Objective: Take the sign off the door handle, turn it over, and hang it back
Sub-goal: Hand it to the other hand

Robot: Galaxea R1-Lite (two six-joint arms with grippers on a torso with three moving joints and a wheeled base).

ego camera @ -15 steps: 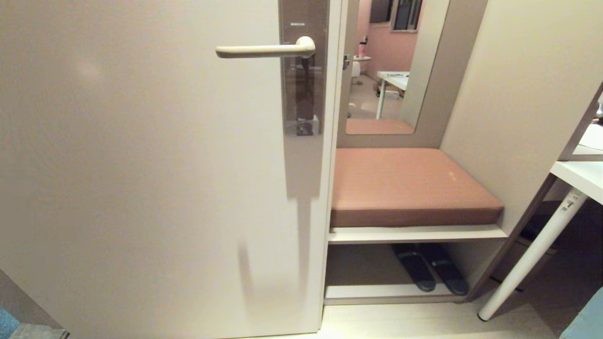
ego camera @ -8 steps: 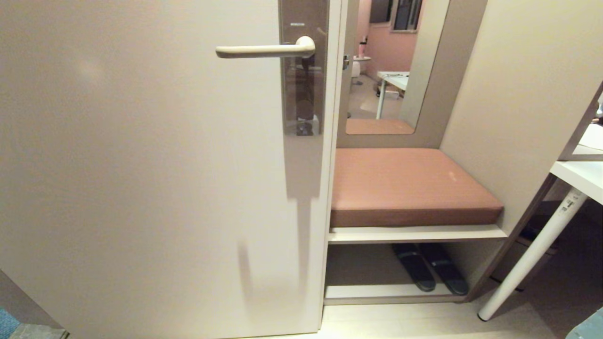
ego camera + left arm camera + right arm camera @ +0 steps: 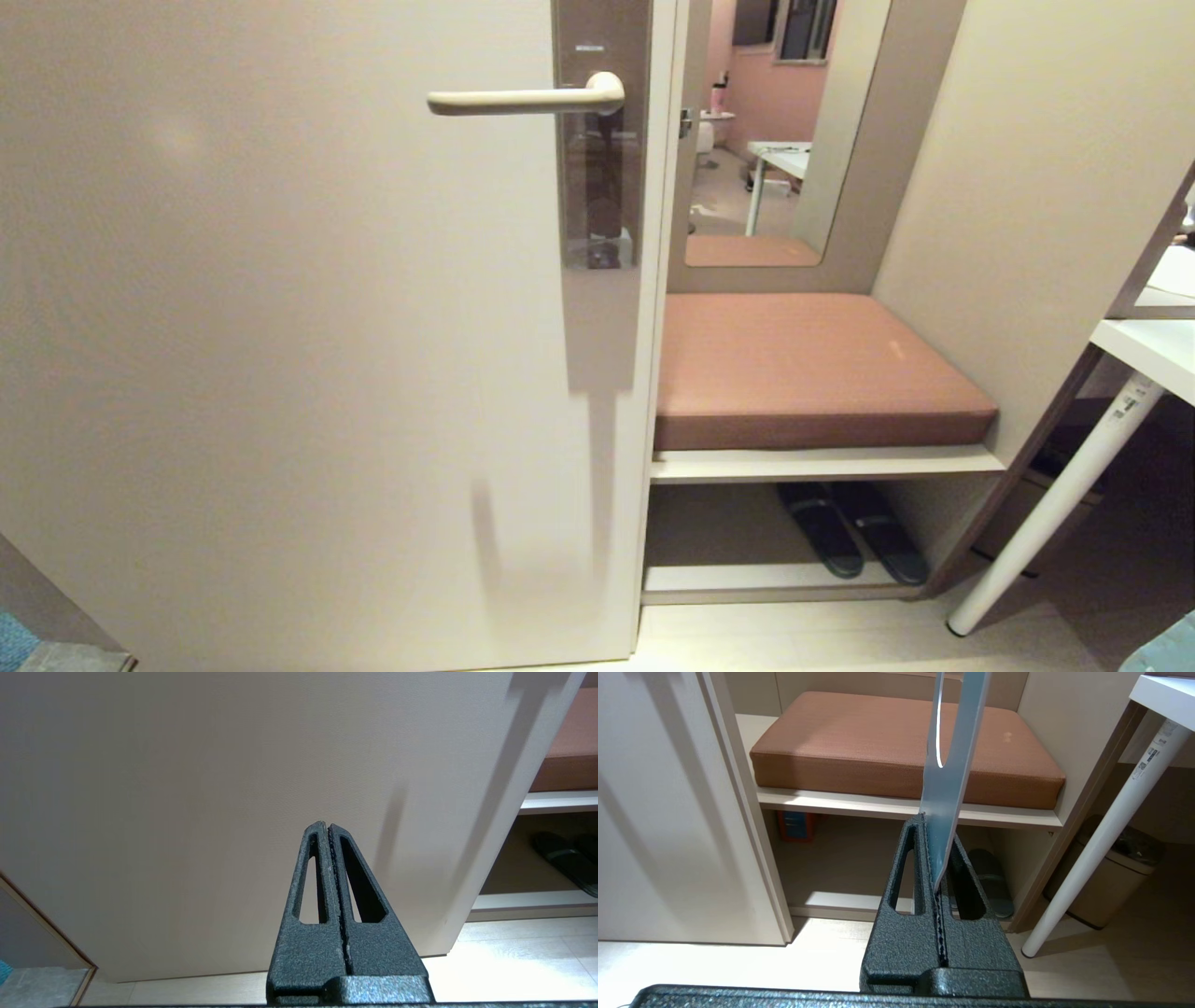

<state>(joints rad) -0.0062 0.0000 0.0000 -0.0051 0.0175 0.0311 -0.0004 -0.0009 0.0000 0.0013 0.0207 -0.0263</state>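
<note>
The right gripper is clenched on the sign's lower end; the sign runs lengthwise straight out beyond the fingertips, seen edge-on; the left gripper is pressed closed, empty; beyond, the door handle lies horizontal, bare.

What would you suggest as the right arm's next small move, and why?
Probably raise the right gripper toward the door handle. It is shut on the sign, held edge-on low in front of the cushioned bench, while the handle hangs bare. The left gripper is shut, empty.
</note>
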